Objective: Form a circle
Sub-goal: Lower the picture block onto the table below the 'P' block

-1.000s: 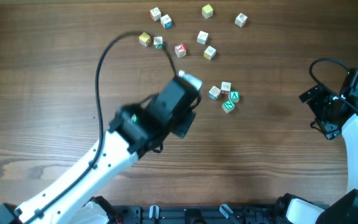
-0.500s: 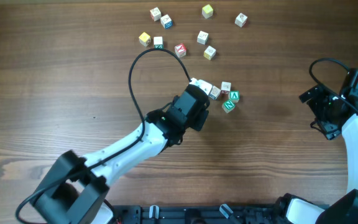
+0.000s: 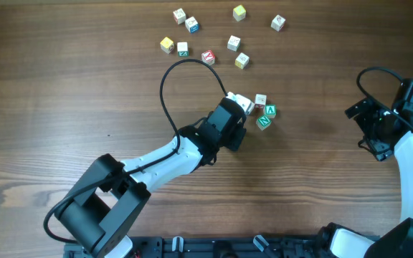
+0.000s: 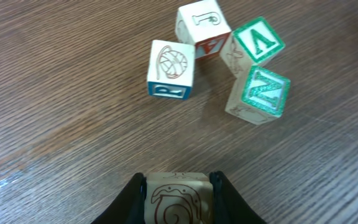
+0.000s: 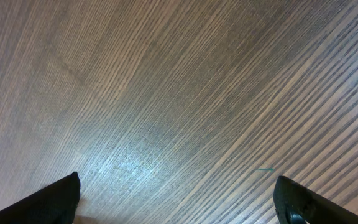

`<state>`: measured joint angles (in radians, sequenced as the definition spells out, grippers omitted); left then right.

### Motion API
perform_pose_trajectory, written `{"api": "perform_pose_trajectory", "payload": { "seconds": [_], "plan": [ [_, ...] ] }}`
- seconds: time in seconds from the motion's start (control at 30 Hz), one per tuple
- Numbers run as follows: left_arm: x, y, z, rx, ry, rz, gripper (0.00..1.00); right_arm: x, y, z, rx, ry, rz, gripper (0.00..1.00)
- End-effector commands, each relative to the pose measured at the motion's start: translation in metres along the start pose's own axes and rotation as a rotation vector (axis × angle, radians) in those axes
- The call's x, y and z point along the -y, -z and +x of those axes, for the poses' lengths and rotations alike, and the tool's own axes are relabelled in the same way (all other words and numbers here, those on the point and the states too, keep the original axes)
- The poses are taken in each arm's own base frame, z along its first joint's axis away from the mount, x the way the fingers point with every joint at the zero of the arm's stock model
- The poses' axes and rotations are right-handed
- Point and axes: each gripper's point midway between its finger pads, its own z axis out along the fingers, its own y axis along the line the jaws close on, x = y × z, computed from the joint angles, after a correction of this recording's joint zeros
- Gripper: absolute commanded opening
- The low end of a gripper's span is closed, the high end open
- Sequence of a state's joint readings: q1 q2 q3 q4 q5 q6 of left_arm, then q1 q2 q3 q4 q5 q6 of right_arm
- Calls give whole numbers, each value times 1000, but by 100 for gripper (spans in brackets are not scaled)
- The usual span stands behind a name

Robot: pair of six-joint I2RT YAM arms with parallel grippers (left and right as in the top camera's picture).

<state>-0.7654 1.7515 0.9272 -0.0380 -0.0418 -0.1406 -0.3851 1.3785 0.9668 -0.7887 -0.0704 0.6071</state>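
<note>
While the left pincer (image 4: 176,184) grips a pale cube (image 4: 178,202) above the wood-grain table (image 3: 63,86), the right pincer (image 5: 179,198) gapes.

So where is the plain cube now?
The plain cube sits in the left gripper, bottom centre of the left wrist view, below the four-cube cluster.

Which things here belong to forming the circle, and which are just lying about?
Job in hand: two green-faced wooden letter cubes; red-marked wooden cube; blue-marked wooden cube; plain carved wooden cube, held in left gripper.
Lying about: nine scattered wooden letter cubes.
</note>
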Motion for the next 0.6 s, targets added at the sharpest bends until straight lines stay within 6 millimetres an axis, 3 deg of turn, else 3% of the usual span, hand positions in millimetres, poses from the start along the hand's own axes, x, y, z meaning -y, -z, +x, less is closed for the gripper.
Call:
{"api": "perform_pose_trajectory", "payload": {
  "seconds": [0.0, 0.57],
  "plan": [
    [8, -6, 3, -7, -1, 51, 5, -3, 3, -7, 20, 2, -3, 100],
    [16, -28, 6, 12, -34, 91, 13, -3, 3, -7, 19, 3, -3, 99]
  ]
}}
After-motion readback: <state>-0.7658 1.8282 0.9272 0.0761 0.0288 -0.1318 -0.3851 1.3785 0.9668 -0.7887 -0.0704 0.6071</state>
